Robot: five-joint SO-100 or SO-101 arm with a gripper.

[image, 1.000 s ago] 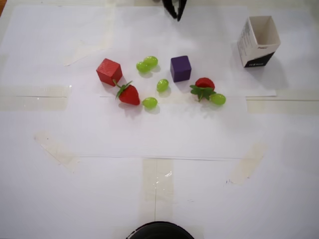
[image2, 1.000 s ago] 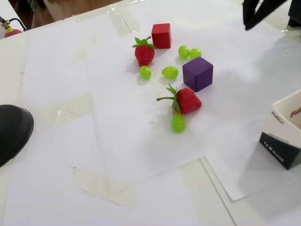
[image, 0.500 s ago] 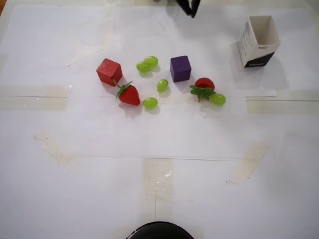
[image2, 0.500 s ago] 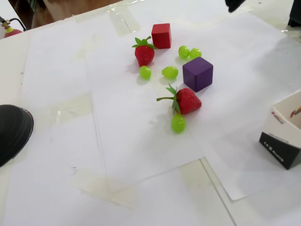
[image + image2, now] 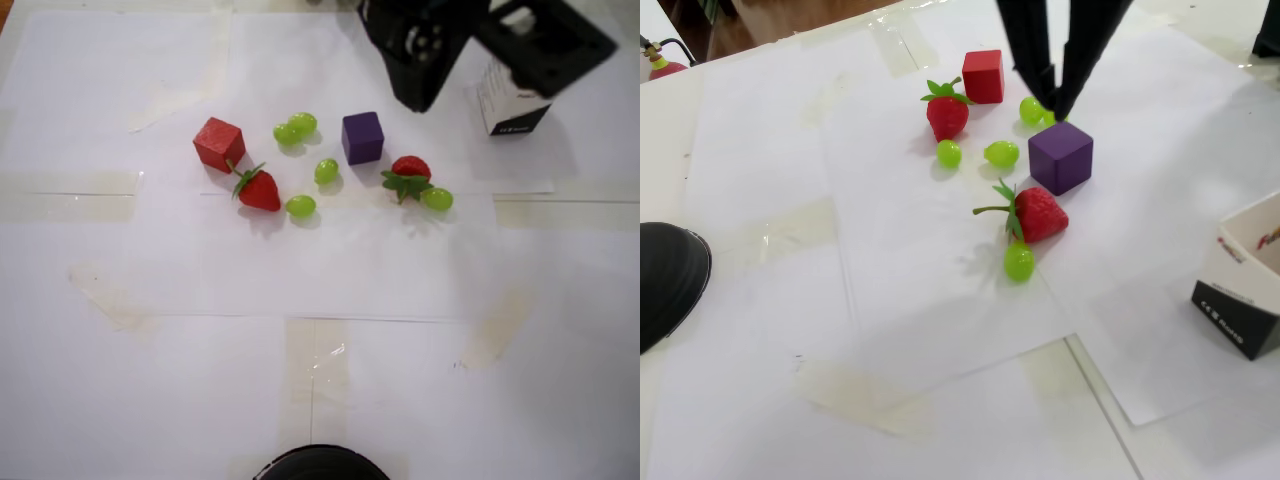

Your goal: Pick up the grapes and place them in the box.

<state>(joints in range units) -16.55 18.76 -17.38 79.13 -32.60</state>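
Observation:
Several small light-green grapes lie on white paper: a touching pair (image 5: 295, 128), one (image 5: 326, 171) at mid-cluster, one (image 5: 300, 206) by the left strawberry and one (image 5: 436, 199) by the right strawberry. The white box (image 5: 512, 112) with a black base stands upright at the far right, its mouth partly covered by the black arm; in the fixed view the box (image 5: 1248, 292) sits at the right edge. My gripper (image 5: 1054, 98) reaches down from the top, closed, with nothing between its fingers, and its tips appear over the grape pair (image 5: 1031, 110). From overhead, the gripper (image 5: 415, 98) hangs between purple cube and box.
A red cube (image 5: 219, 143) and a purple cube (image 5: 362, 137) flank the grapes. Two strawberries (image 5: 260, 189) (image 5: 410, 172) lie among them. A black round object (image 5: 320, 465) sits at the near edge. Tape strips hold the paper sheets down.
The arm has swung in from the top edge, over the table. It now covers part of the box from overhead, and its fingers reach down near the purple cube. The objects have not moved.

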